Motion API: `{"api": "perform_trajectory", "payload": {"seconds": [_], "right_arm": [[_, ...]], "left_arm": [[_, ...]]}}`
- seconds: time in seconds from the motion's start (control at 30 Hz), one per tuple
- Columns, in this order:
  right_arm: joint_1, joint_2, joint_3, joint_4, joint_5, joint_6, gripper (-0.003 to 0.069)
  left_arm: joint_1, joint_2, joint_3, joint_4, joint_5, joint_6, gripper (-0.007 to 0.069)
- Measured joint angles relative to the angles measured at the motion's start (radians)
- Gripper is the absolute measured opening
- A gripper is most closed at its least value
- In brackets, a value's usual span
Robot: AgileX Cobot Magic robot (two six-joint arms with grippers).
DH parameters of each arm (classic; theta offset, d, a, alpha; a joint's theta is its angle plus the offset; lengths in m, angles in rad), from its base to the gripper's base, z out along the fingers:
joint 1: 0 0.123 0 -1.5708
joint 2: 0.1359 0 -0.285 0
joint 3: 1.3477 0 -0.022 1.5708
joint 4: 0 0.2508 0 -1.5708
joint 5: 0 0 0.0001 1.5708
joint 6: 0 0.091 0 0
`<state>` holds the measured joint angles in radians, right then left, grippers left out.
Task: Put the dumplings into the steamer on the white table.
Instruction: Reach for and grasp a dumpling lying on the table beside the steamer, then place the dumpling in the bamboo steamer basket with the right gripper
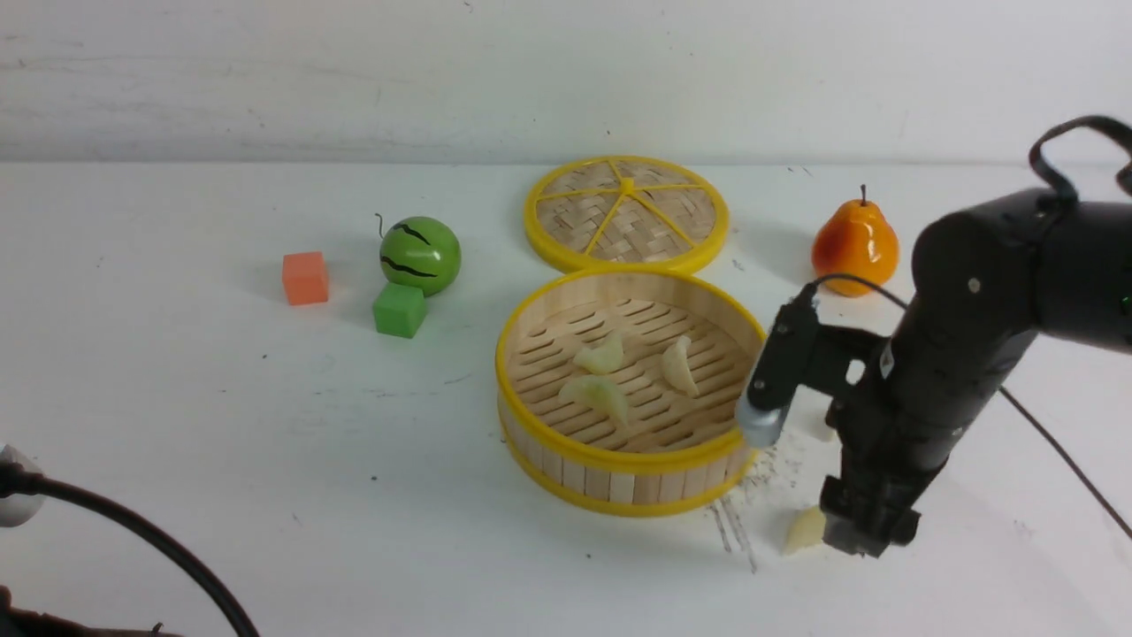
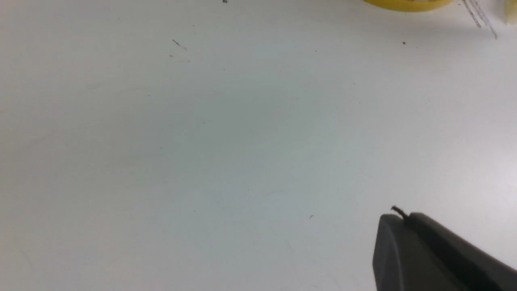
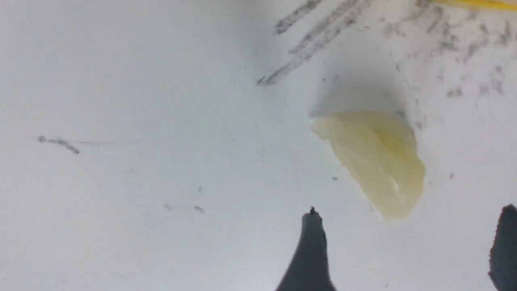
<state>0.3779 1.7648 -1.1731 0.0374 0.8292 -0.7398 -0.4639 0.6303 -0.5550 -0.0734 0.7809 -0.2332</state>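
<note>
R gripper [image 1: 862,535] hangs low w/ jaws spread wide, just beside a loose dumpling [image 1: 806,528] lying on the white table [image 1: 265,398] right of the steamer [image 1: 619,460], not gripping it. Three other dumplings [image 1: 601,354] lie inside the steamer on its slats. L gripper [image 2: 398,220] is pressed shut, raised over the table, well apart from the steamer

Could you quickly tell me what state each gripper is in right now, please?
Left gripper: shut, holding nothing.
Right gripper: open, with a dumpling on the table just ahead, not gripped.
</note>
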Motion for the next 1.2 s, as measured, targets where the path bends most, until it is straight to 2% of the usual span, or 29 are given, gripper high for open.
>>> {"api": "perform_trajectory", "payload": {"seconds": [0.13,0.3,0.4,0.43,0.47,0.5,0.53,0.6,0.8,0.9,1.0,1.2], "right_arm": [[0.000,0.056,0.004,-0.001,-0.052,-0.084,0.0550],[0.000,0.111,0.004,-0.008,-0.072,-0.098,0.0525],[0.000,0.113,0.004,-0.008,-0.077,-0.098,0.0429],[0.000,0.113,0.004,-0.008,-0.077,-0.098,0.0419],[0.000,0.113,0.004,-0.008,-0.079,-0.098,0.0315],[0.000,0.112,0.004,-0.008,-0.079,-0.097,0.0258],[0.000,0.108,0.003,-0.008,-0.075,-0.093,0.0230],[0.000,0.096,-0.016,-0.001,-0.046,-0.077,0.0237],[0.000,0.046,-0.223,0.098,0.116,0.033,0.0241],[0.012,0.057,-0.348,0.136,0.147,0.189,0.0241],[0.045,0.100,-0.431,0.128,0.145,0.303,0.0241],[0.129,0.254,-0.521,0.031,0.134,0.475,0.0241]], "left_arm": [[0.000,0.000,0.019,0.000,-0.006,0.000,-0.0015],[0.000,0.000,0.034,0.004,-0.011,0.000,-0.0015],[0.000,0.000,0.036,0.008,-0.017,0.000,-0.0015],[0.000,0.000,0.036,0.009,-0.017,0.000,-0.0015],[0.000,0.000,0.036,0.009,-0.018,0.000,-0.0015],[0.000,0.000,0.036,0.009,-0.018,0.000,-0.0015],[0.000,0.000,0.036,0.009,-0.018,0.000,-0.0015],[0.000,0.000,0.036,0.010,-0.020,0.000,-0.0015],[0.000,0.000,0.036,0.011,-0.025,0.000,-0.0015],[0.000,0.000,0.036,0.012,-0.032,0.000,-0.0015],[0.000,0.000,0.036,0.012,-0.048,0.000,-0.0015],[0.000,0.000,0.036,0.012,-0.052,0.000,-0.0015]]}}
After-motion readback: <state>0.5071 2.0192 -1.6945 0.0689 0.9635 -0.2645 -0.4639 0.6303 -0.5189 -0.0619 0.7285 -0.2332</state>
